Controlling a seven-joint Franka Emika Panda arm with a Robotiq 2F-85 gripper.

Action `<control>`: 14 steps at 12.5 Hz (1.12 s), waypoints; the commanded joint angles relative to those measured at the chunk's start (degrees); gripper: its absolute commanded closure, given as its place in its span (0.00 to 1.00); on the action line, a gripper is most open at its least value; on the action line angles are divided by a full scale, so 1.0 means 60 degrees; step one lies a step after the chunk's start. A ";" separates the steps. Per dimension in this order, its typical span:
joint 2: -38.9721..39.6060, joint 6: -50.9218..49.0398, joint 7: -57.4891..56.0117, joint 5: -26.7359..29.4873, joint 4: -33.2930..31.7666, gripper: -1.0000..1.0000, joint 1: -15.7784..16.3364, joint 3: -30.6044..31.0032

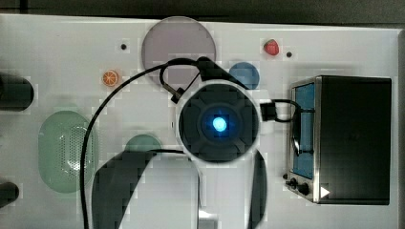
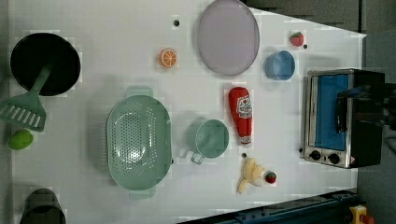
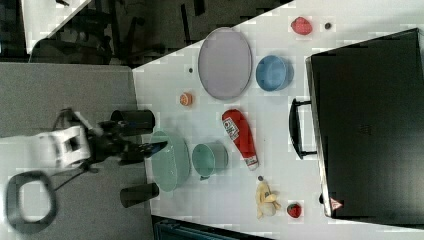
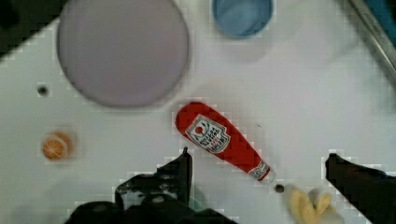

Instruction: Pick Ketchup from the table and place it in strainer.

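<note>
Between my spread fingers [image 4: 184,170], my gripper [image 4: 257,172] hangs above the table [image 4: 303,93], with the Ketchup [image 4: 219,140] lying flat far below the fingertips, untouched. It is a slim red bottle with a white label and a white cap, the cap end nearest the banana-like piece [image 4: 308,203]. From the left view, the Ketchup [image 2: 241,114] lies beside the green cup [image 2: 210,138], and the strainer [image 2: 137,140] sits further toward the left view's left, well apart. Over in the top view, my arm [image 1: 218,123] covers the bottle. Farther off stand the grey plate [image 4: 122,49] and the blue bowl [image 4: 242,16].
</note>
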 commanded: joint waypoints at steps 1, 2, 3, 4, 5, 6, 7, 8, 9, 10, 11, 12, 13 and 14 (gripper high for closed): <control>0.0733 0.0791 -0.2653 0.0021 -0.0990 0.00 -0.0036 0.0267; 0.0909 0.1292 -0.3374 0.0020 -0.1259 0.00 -0.0037 0.0320; 0.1084 0.1848 -0.4083 0.0020 -0.1544 0.00 -0.0030 0.0358; 0.1261 0.2429 -0.4809 0.0019 -0.1844 0.00 -0.0026 0.0397; 0.1457 0.2982 -0.5518 0.0018 -0.2128 0.00 -0.0023 0.0438; 0.1671 0.3522 -0.6214 0.0018 -0.2387 0.00 -0.0009 0.0477; 0.1924 0.4037 -0.6841 0.0017 -0.2594 0.00 0.0009 0.0517; 0.2194 0.4510 -0.7322 0.0017 -0.2781 0.00 0.0013 0.0561; 0.2495 0.4984 -0.7412 0.0017 -0.2938 0.00 0.0018 0.0579; 0.2797 0.5371 -0.7405 0.0017 -0.3060 0.00 0.0018 0.0572; 0.3106 0.5711 -0.7399 0.0017 -0.3156 0.00 0.0018 0.0568; 0.3410 0.5983 -0.7355 0.0017 -0.3202 0.00 0.0017 0.0561; 0.3699 0.6189 -0.7350 0.0017 -0.3206 0.00 0.0017 0.0557; 0.3964 0.6370 -0.7351 0.0017 -0.3205 0.00 0.0019 0.0561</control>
